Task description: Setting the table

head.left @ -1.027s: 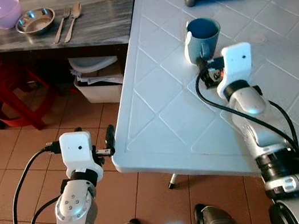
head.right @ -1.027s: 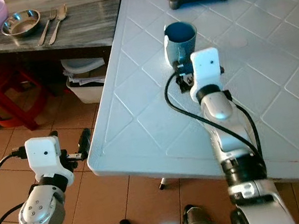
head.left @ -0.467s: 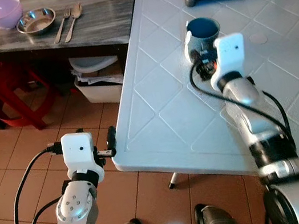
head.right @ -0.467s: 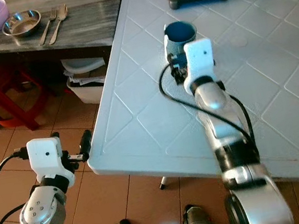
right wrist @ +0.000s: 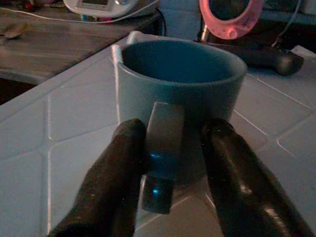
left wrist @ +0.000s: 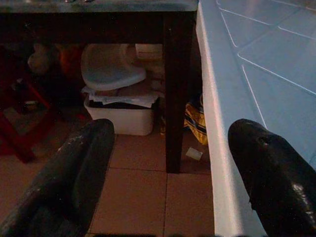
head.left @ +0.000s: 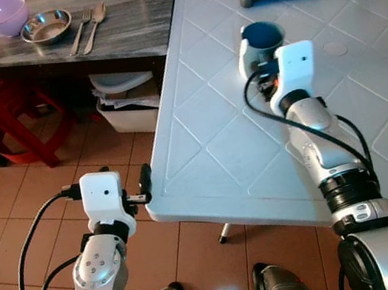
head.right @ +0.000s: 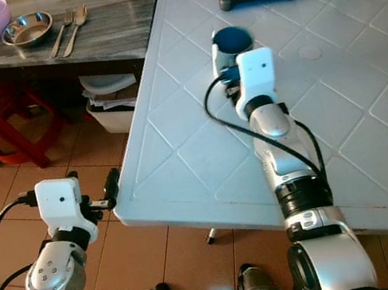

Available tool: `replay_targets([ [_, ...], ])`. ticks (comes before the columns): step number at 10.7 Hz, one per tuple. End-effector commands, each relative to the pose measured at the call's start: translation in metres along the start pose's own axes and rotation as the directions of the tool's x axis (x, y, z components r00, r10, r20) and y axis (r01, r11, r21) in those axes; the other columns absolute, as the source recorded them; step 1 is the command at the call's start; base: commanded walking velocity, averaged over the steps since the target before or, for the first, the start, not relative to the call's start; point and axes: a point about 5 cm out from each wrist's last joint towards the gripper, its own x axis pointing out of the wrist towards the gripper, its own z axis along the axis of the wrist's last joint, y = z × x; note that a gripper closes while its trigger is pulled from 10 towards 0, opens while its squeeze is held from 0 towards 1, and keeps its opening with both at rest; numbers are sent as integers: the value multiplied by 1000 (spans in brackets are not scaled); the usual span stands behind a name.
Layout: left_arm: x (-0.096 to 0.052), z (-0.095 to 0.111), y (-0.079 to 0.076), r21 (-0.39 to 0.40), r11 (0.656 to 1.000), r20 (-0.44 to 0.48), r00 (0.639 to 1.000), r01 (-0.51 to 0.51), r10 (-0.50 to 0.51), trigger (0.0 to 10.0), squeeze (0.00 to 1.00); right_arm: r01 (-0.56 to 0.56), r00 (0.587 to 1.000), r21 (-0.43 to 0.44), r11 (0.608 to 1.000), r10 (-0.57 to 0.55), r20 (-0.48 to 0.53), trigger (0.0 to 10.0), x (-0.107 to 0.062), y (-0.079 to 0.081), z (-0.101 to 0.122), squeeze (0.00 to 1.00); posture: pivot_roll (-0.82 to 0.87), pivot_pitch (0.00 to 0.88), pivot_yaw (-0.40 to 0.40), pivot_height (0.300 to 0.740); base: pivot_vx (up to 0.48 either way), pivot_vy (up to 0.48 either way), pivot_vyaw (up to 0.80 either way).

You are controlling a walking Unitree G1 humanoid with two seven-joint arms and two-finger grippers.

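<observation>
Mug: I see the blue mug (right wrist: 180, 94) upright on the white desk (head.left: 217, 148), near its left side.
Right end effector (right wrist: 170, 173): my fingers (right wrist: 106, 192) sit either side of the mug's handle (right wrist: 163, 148), narrowly parted; I cannot tell if they pinch it.
Left end effector (left wrist: 168, 177): wide apart, holding nothing, low by the desk's edge.
Side desk (head.left: 121, 30): purple bowl (head.left: 1, 15), steel bowl (head.left: 46, 26), fork (head.left: 80, 30), spoon (head.left: 95, 23).

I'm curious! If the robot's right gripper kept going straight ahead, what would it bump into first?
The right gripper would probably meet the blue mug's handle, which sits between its open fingers; the mug stands just behind.
</observation>
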Motion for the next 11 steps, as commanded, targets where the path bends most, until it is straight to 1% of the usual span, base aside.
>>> replay_targets([
  [1, -3, 0, 2, 2, 1000, -8, 1000, 1, -1, 10000, 0, 14, 1000, 9, 1000, -14, -17, 0, -1, -3, -3, 0, 37, 225, 55, 740, 0, 0, 0],
  [4, -2, 0, 2, 0, 1000, -7, 1000, 1, -1, 10000, 0, 37, 999, 18, 999, -36, -28, 0, -3, -9, -6, 0, 38, 225, 54, 740, 0, 0, 0],
  [6, -2, 0, 2, -6, 1000, -4, 1000, -7, 7, 10000, 0, 60, 998, 30, 998, -60, -1, 0, -11, -13, -4, 0, 37, 218, 51, 740, 0, 0, 0],
  [8, -2, 0, 4, -4, 1000, 7, 1000, -20, 20, 10000, 0, 67, 996, 35, 997, -69, 55, 0, -30, -12, -3, 0, 31, 193, 44, 740, 0, 0, 0],
  [9, -2, 1, 4, 3, 1000, 15, 1000, -27, 27, 10000, 0, 66, 995, 53, 996, -70, 77, 0, -39, -11, -2, 0, 31, 190, 43, 740, 0, 0, 0],
  [10, -1, 0, 7, -8, 999, 18, 998, -53, 54, 10000, 0, 53, 987, 67, 996, -63, 145, 0, -52, -7, 6, 0, 21, 148, 35, 740, 0, 480, 0],
  [11, 1, 0, 10, -22, 996, 18, 996, -85, 85, 10000, 0, 29, 982, 60, 998, -40, 186, 0, -61, -2, 14, 0, 16, 133, 36, 740, 0, 480, 0],
])
